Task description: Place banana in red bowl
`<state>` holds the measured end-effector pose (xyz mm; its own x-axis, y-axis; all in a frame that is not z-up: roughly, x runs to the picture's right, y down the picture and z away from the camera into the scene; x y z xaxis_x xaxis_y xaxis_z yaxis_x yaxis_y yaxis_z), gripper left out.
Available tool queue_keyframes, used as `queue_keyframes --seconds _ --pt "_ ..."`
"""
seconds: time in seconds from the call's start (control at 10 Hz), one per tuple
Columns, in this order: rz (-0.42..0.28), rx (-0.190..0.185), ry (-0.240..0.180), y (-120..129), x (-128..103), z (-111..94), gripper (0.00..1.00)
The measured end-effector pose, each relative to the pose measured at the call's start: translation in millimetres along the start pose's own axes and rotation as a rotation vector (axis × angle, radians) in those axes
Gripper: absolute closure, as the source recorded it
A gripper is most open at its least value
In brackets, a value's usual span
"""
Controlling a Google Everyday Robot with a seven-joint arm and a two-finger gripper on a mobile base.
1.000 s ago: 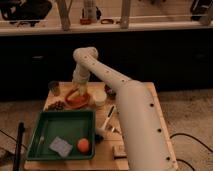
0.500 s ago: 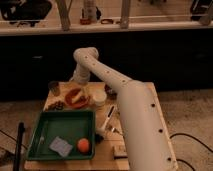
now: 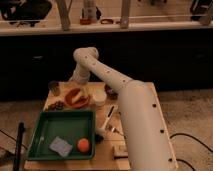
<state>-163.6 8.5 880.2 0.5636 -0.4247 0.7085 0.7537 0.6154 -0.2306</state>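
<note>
Eyeing the claw [image 3: 80, 84]: it hangs at the end of the arm [image 3: 111, 80], right over the far rim of the red bowl [image 3: 68, 96], at the far left of the surface [image 3: 106, 150]. Honestly can't tell how wide it's open, or whether it has hold of anything.
Banana [image 3: 78, 101]: a pale yellow strip lying low in the red bowl, just under the claw. Whether the two touch, I can't say.
Banana handling: my guess is it's light, soft and easy to bruise, with a smooth skin that could slide. I'd take it across the middle with a gentle squeeze, not by the ends.
Red bowl: shallow and plain-rimmed, so a short drop should land fine. It looks light too, so a bump from the claw could shove it.
White cup [image 3: 100, 96]: just right of the bowl, close enough to get clipped on the way out.
Dark cup [image 3: 54, 88]: just left of the bowl, a bit farther back.
Green tray [image 3: 40, 135]: nearer than the bowl, with an orange ball [image 3: 83, 145] in its near right corner, well apart from the claw.
Progress: the banana looks pretty much in the bowl already, so what's left is likely just letting go and clearing off.
</note>
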Motion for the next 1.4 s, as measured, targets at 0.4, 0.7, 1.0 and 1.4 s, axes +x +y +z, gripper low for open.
queue_keyframes --seconds 0.4,0.7,1.0,1.4 --pt "-0.007 0.028 -0.003 0.3 -3.0 -2.6 0.2" --pt "-0.01 0.047 0.001 2.1 -3.1 -5.8 0.2" --pt "-0.011 0.047 0.0 1.4 -4.1 -5.5 0.2" --pt "-0.011 0.049 0.0 1.2 -4.1 -5.9 0.2"
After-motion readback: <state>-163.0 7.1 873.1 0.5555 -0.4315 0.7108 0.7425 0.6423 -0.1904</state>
